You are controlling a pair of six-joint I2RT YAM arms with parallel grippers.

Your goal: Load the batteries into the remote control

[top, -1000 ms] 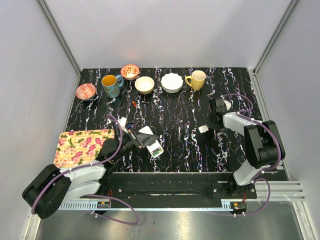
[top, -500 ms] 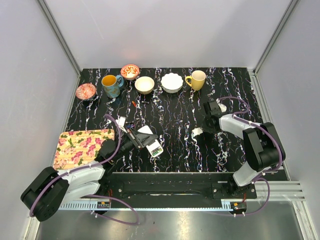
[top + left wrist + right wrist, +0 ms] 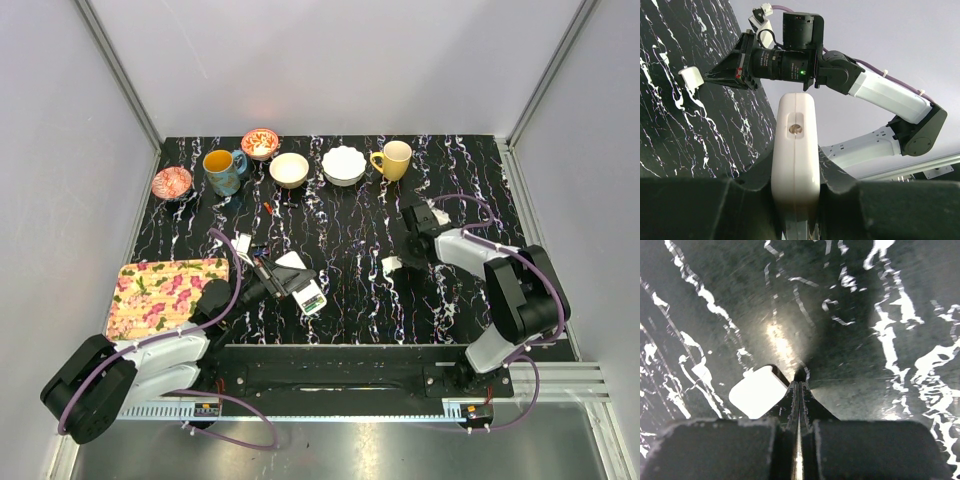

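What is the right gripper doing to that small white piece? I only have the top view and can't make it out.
Observer: In the right wrist view the right gripper is shut, its fingers pressed together with nothing between them. The small white piece lies on the table just left of the tips.
Operator: Does the left one actually hold the remote?
Observer: Yes. The left wrist view shows the left gripper clamped on the remote, held edge-on, with a small round recess in its end face.
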